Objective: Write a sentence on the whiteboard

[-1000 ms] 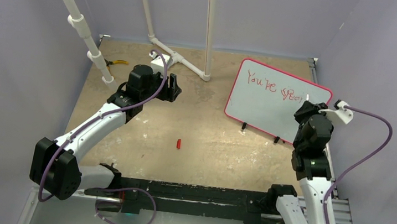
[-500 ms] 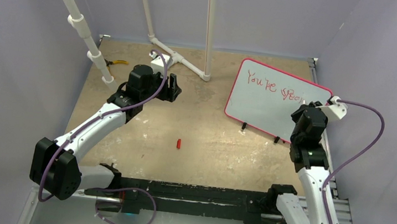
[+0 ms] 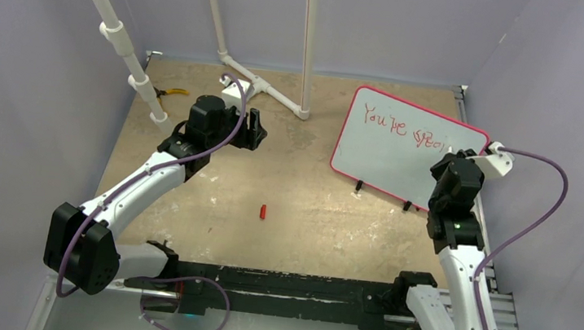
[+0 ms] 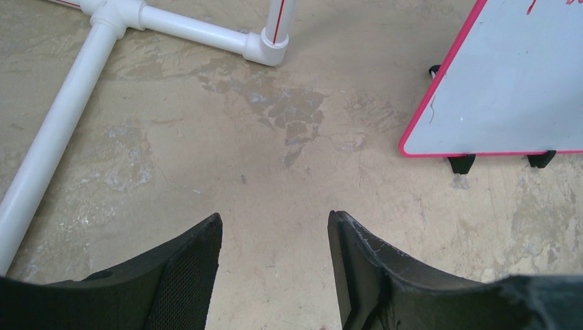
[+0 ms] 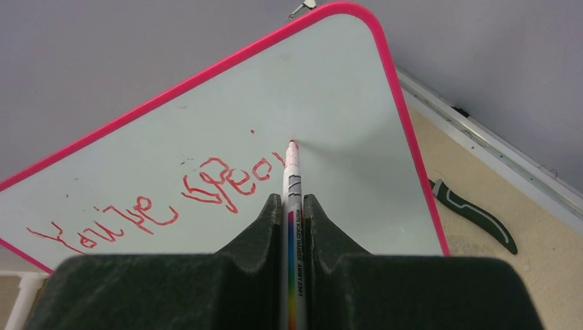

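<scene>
The whiteboard (image 3: 380, 154), white with a pink frame, stands tilted at the right rear of the table. Red lettering, the sentence (image 3: 403, 126), runs along its top and reads roughly "You're speci" (image 5: 172, 199). My right gripper (image 5: 293, 198) is shut on a white marker (image 5: 292, 180). The marker's red tip is at the board surface just right of the last letter. The same gripper (image 3: 451, 159) is at the board's right end in the top view. My left gripper (image 3: 255, 132) hovers open over bare table, its jaws (image 4: 275, 220) holding nothing. The board's lower left corner (image 4: 509, 89) shows there.
A white pipe frame (image 3: 264, 88) stands at the back, and part of it (image 4: 185, 27) lies ahead of the left gripper. A small red cap (image 3: 263, 211) lies mid-table. Yellow-handled pliers (image 3: 169, 92) sit far left. A black-handled tool (image 5: 474, 213) lies right of the board.
The right wrist has shifted slightly left and turned a little at the board's right end, marker still held. The left arm has not moved.
</scene>
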